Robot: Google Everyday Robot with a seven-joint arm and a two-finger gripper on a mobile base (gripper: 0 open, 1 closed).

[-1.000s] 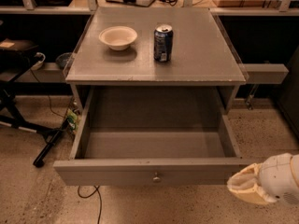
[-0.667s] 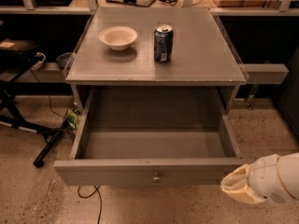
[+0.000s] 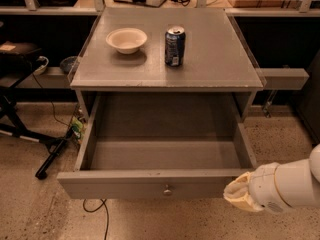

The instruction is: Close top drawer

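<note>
The top drawer is a wide grey wooden drawer pulled far out of the grey cabinet, and its deep box is empty. A small round metal knob sits at the centre of its flat front panel. My gripper comes in from the lower right on a white arm. Its cream-coloured tip is right at the right end of the drawer's front panel; I cannot tell if it touches.
A white bowl and a blue soda can stand on the cabinet top. A black stand leg and cables lie on the speckled floor to the left. A grey rail runs behind the cabinet to the right.
My gripper has moved left, from beside the drawer's right front corner to right at the front panel's right end. The drawer has not moved.
</note>
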